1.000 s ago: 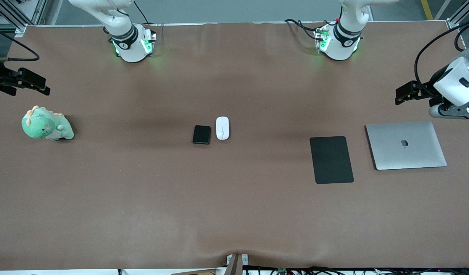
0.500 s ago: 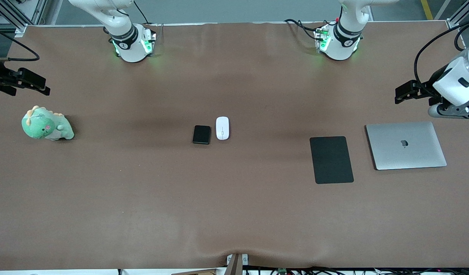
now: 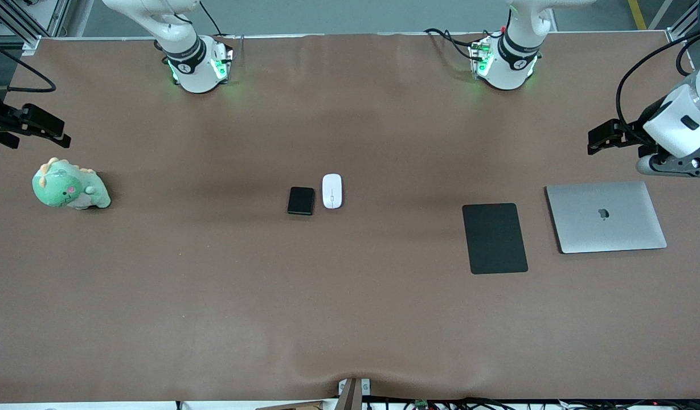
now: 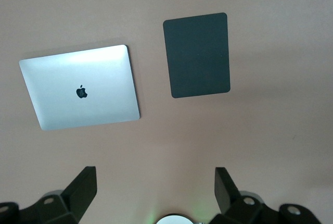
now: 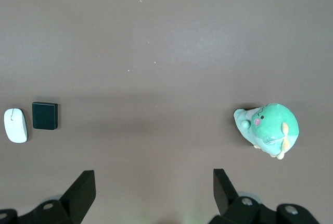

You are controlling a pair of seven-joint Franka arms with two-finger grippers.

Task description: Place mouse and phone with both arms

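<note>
The right gripper has drifted slightly since 1 second ago; nothing on the table (image 3: 213, 296) has shifted. The left gripper (image 3: 593, 139), jaws spread and empty, hangs over the table near the closed silver laptop (image 3: 606, 216). The right gripper (image 3: 65, 136), also spread and empty, hangs near the green plush dinosaur (image 3: 69, 185). The mouse (image 3: 332, 191) lies mid-table just beside the phone (image 3: 301, 200), well apart from the black mouse pad (image 3: 494, 238).

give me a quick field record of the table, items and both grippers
mouse: mid-table, beside phone
phone: flat, apart from mouse
mouse pad: beside laptop
laptop: closed, left arm's end
dinosaur plush: right arm's end
left gripper: open, empty, up near the laptop
right gripper: open, empty, up near the plush
</note>
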